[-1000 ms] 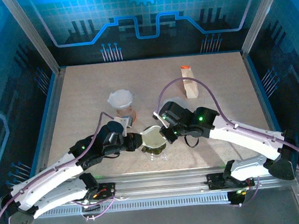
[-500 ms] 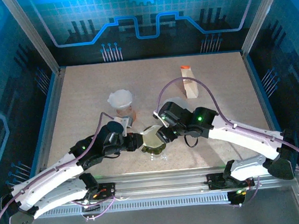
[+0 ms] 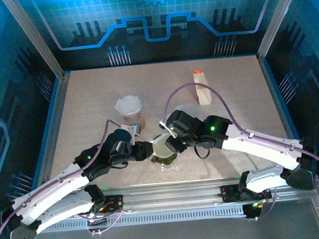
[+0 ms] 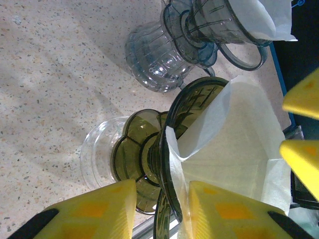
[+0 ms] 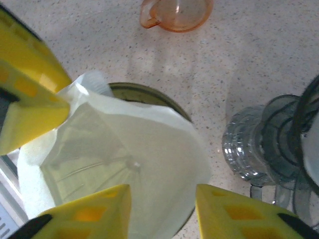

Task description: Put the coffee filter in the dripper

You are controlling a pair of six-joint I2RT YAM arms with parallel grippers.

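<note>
The olive-green dripper (image 3: 163,152) stands near the table's front edge on a clear saucer (image 4: 97,149). The white coffee filter (image 5: 144,149) sits opened as a cone inside it, with its edges rising above the rim (image 4: 172,164). My left gripper (image 4: 162,191) comes in from the left and straddles the rim and the filter's edge. Its right finger lies against the paper, its left finger stands clear of the dripper, and the jaws are a little open. My right gripper (image 5: 162,199) hovers open over the filter's mouth, with nothing pinched. In the top view the left gripper (image 3: 145,150) and right gripper (image 3: 170,142) flank the dripper.
A grey-blue dripper (image 4: 219,25) with a filter in it stands on a ribbed glass base (image 4: 154,55) just behind. An orange dripper (image 5: 175,12) is beside it. A wooden filter box (image 3: 202,88) stands at the back right. Open tabletop lies towards the back and right.
The right gripper has opened and shifted slightly left over the dripper. The left jaws have widened a little around the rim. The filter stays in the dripper.
</note>
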